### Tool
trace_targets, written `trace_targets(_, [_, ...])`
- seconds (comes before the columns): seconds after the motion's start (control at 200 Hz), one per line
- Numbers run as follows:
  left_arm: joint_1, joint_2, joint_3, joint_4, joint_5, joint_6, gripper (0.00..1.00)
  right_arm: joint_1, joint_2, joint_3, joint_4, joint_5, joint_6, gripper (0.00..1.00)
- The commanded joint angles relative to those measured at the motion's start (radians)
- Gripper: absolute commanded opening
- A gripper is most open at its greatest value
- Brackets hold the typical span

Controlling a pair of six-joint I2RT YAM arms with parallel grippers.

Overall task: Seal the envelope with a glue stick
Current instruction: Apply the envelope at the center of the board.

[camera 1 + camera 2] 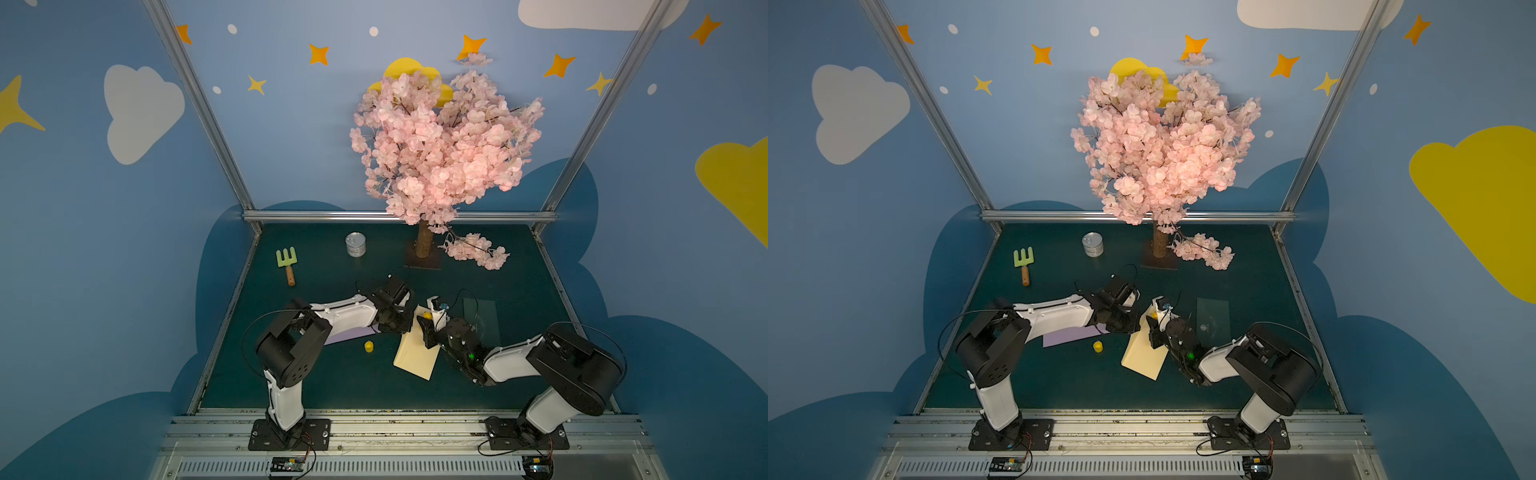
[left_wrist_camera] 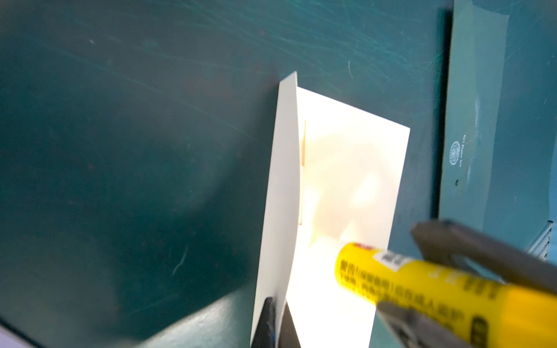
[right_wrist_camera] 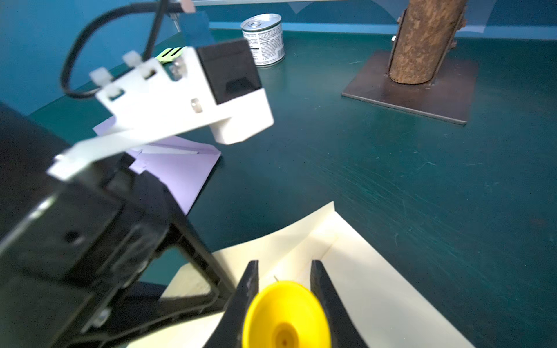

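- The envelope (image 1: pixel 415 353) flap (image 2: pixel 283 186) edge stands raised, left fingers (image 2: pixel 269 325) pinched shut on it.
- Just beside, right fingers (image 1: pixel 427 326) clamp the glue stick (image 2: pixel 422 283).
- Open green tabletop (image 1: pixel 519 282) beyond both; blue walls (image 1: pixel 291 145) around.

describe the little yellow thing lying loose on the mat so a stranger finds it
From the pink blossom tree, come forward to the cream envelope. Between it and the lilac paper sits a small yellow cap, touching neither: the only yellow piece that no gripper holds.

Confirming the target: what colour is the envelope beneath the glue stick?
Pale cream-yellow envelope, clearest in the right wrist view.
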Motion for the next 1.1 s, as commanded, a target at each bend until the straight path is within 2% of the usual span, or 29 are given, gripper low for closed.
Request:
trace_targets(0.0, [-0.006,0.027,0.021,-0.035,-0.005,0.018,0.03,0.025,-0.024,-0.052,-0.068,-0.078,0.014,0.00])
trace_targets(0.16, [-0.005,0.027,0.022,-0.044,-0.008,0.021,0.03,0.053,-0.050,-0.077,-0.075,-0.136,0.047,0.00])
trace_targets(0.335, [-0.005,0.028,0.023,-0.050,-0.008,0.027,0.03,0.077,-0.040,-0.076,-0.096,-0.107,0.085,0.00])
trace_targets(0.41, [-0.005,0.026,0.022,-0.048,-0.008,0.027,0.03,0.067,-0.025,-0.069,-0.100,-0.074,0.083,0.00])
trace_targets(0.546, [-0.005,0.030,0.022,-0.050,-0.005,0.030,0.03,0.010,0.010,-0.040,-0.107,-0.087,0.083,0.00])
trace_targets(0.901, [-0.004,0.030,0.026,-0.065,-0.014,0.032,0.03,-0.086,0.060,0.036,-0.131,-0.026,-0.027,0.00])
trace_targets(1.096, [-0.005,0.034,0.033,-0.066,-0.012,0.032,0.03,-0.037,0.060,0.019,-0.106,-0.060,-0.093,0.00])
